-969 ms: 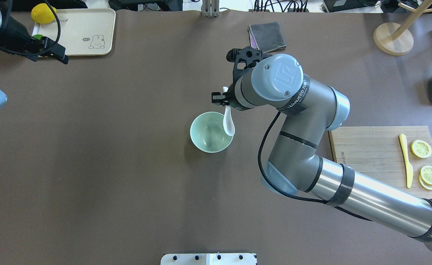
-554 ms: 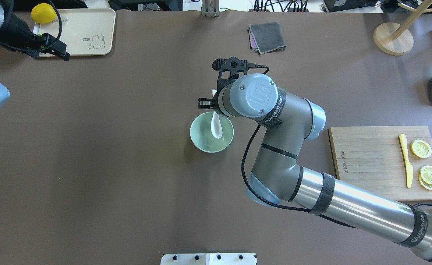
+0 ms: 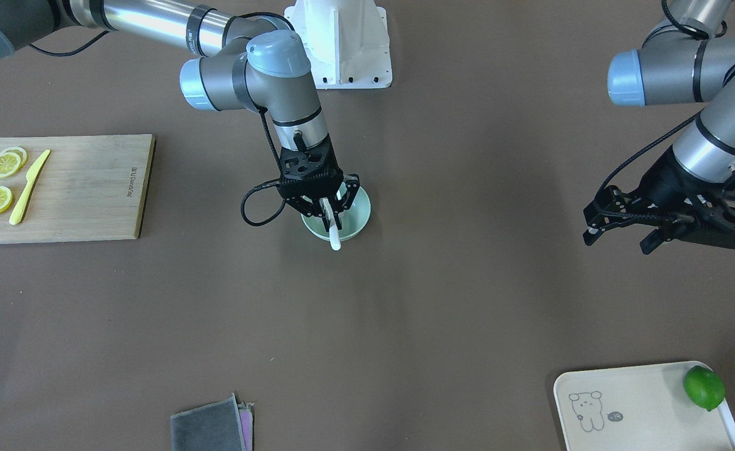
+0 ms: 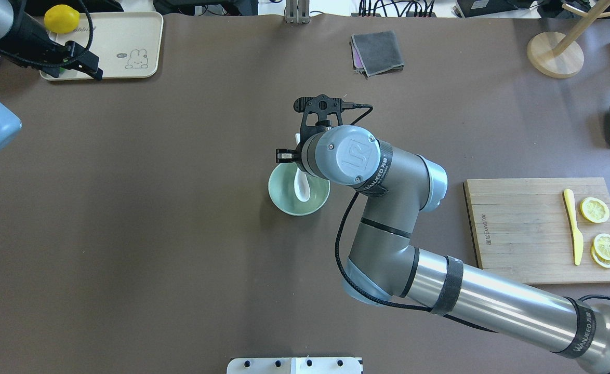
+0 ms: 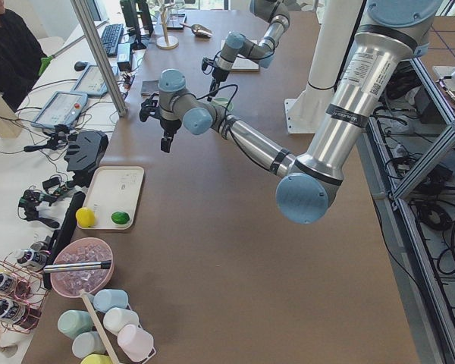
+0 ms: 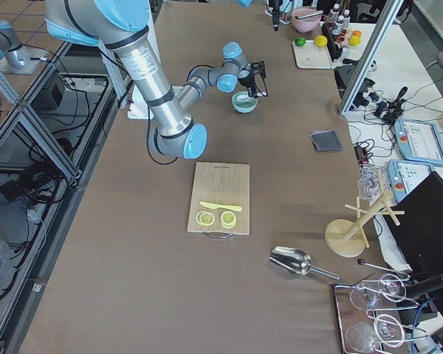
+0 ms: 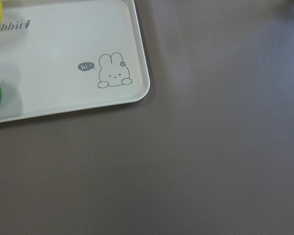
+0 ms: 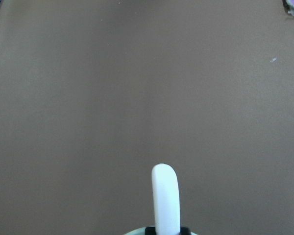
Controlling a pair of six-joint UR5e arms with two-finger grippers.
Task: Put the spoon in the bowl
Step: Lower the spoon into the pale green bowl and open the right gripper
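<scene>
Right gripper (image 3: pixel 333 216) is down over the bowl (image 4: pixel 288 201), mid tabletop (image 4: pixel 154 208). Its jaws are closed narrow on the handle of the white spoon (image 4: pixel 302 188); the right wrist view shows the handle (image 8: pixel 165 198) pinched between two black pads at the bottom edge. The scoop sits inside the bowl's rim, seen from overhead. The handle slants up and out past the rim on the far side from the robot's base. I cannot tell whether the scoop touches the bowl's bottom (the wrist hides most of that).

Left gripper (image 3: pixel 618 241) hangs well apart at the tabletop's left end, jaws spread wide, holding nothing. It is near the corner of a cream tray (image 7: pixel 63 63) with a rabbit print. A lime (image 3: pixel 704 387) and a lemon (image 4: pixel 62 18) lie on that tray.

On the robot's right there is a wooden cutting board (image 4: pixel 523 228) with a yellow knife (image 4: pixel 575 228) and lemon slices (image 4: pixel 595 210). A folded grey cloth (image 4: pixel 378 52) lies by the far edge.
</scene>
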